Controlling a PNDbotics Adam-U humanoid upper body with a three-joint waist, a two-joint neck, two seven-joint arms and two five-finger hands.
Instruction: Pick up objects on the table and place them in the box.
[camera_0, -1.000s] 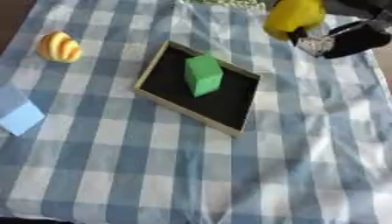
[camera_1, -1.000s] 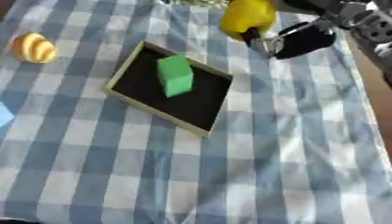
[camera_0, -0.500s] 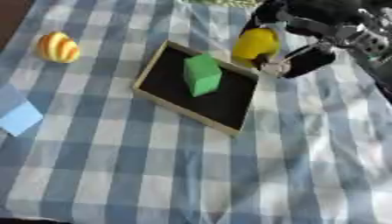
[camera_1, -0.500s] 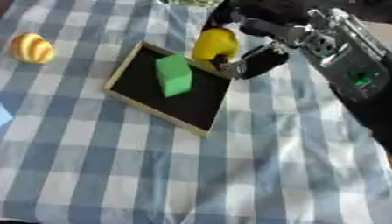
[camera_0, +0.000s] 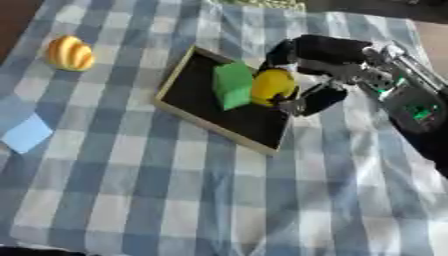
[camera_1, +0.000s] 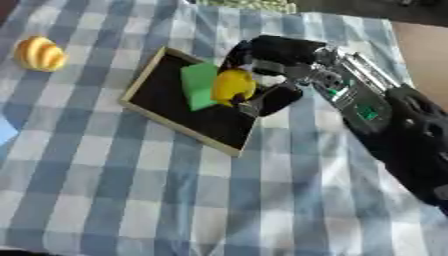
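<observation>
The right hand (camera_0: 319, 70) has its fingers and thumb curled round a smooth, rounded yellow object (camera_0: 272, 86), holding it over the right part of the box (camera_0: 178, 107), a shallow tray with a black inside and a pale rim, just beside the green block (camera_0: 232, 84) that stands in it. On the blue-and-white checked cloth of the counter (camera_0: 175, 200), well apart to the left, lie an orange-and-yellow striped object (camera_0: 70, 53) and a flat light-blue piece (camera_0: 26, 133).

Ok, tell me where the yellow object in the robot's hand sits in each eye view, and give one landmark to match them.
Left eye view: the yellow object is right of centre in the upper half, in the right hand.
Right eye view: it is near centre in the upper half.
Shared landmark: the green block in the box, just to its left.
</observation>
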